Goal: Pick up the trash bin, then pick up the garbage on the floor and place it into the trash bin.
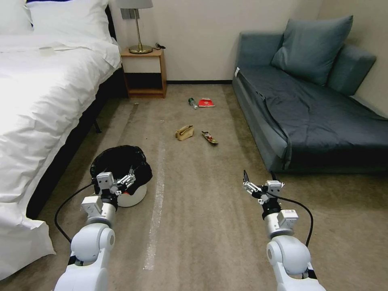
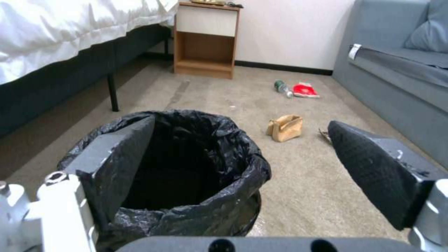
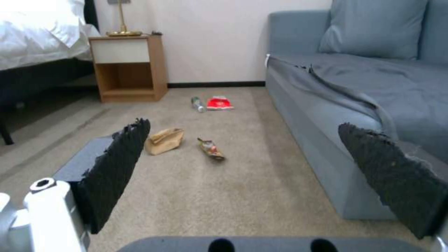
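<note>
Left end effector [image 1: 121,182], lower left of the head view, hangs at the near rim of the trash bin [image 1: 135,196], fingers spread wide, gripping nothing. In the left wrist view one finger [image 2: 122,154] looks to sit over or just inside the bin mouth, the other [image 2: 373,168] outside over the carpet, so the rim lies between them. Whether the inner pad touches the liner I cannot tell.

Handling guess: bin looks light, empty, stiff plastic wall; the black liner bag [image 2: 224,189] is crinkly and slippery and may slide under the pads. Best hold is probably the rim wall pinched through the folded liner, not loose bag alone.

Right end effector [image 1: 256,186], lower right of the head view, hovers over bare carpet, wide open, empty; frayed pads [image 3: 117,168] show in the right wrist view.

Farther up, mid-frame: crumpled paper bag [image 1: 184,132] and flat snack wrapper [image 1: 209,138], near each other, apart. Both soft, light, low; the wrapper lies flat, likely hard to get under. Beyond, near the nightstand [image 1: 144,72]: small bottle [image 1: 192,103] beside the red packet [image 1: 206,103]. Bottle is round, may roll.

View differences: the head view shows the bin's white wall; the left wrist view shows its dark inside. The right wrist view gives the cleanest look at the wrapper [image 3: 211,148]. Bed [image 1: 36,101] left, sofa [image 1: 315,109] right.
</note>
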Available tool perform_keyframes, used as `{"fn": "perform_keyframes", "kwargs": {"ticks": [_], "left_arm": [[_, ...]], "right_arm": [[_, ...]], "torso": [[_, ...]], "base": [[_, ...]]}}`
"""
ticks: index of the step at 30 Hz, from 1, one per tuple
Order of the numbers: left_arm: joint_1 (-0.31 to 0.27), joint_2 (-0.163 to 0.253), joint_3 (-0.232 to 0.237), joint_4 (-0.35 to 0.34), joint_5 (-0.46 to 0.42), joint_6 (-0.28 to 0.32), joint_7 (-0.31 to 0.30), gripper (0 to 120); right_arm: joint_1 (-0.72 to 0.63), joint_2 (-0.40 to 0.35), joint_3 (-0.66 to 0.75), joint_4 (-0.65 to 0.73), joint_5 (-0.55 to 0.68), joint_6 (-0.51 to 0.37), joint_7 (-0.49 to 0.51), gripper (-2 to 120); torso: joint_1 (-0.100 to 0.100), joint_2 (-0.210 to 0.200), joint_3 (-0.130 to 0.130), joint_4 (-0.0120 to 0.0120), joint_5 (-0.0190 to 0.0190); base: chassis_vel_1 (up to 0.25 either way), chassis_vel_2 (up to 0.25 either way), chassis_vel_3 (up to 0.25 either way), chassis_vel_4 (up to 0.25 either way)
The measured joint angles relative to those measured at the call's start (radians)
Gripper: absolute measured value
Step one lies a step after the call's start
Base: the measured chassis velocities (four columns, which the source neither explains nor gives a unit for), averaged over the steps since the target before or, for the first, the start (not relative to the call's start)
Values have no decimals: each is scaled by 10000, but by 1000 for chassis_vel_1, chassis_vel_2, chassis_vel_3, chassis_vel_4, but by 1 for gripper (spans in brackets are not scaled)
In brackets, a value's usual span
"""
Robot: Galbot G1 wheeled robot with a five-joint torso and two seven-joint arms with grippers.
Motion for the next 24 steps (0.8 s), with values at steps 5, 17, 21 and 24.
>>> {"fn": "perform_keyframes", "kwargs": {"ticks": [5,17,21,24], "left_arm": [[6,-7,2,0,1,-2,0,100],[3,8,-16,73,-1,-21,20,99],[22,7,-21,75,-2,-31,36,100],[27,8,-21,78,-3,-34,38,99]], "right_arm": [[-4,-15,22,10,-1,-6,-11,100],[-7,-33,27,44,96,-55,-1,100],[-6,27,-19,-7,76,-37,0,100],[7,32,-34,-10,76,-39,2,100]], "torso": [[0,0,0,0,0],[0,-1,-1,0,0],[0,0,0,0,0],[0,0,0,0,0]], "base": [[0,0,0,0],[0,0,0,0],[0,0,0,0],[0,0,0,0]]}}
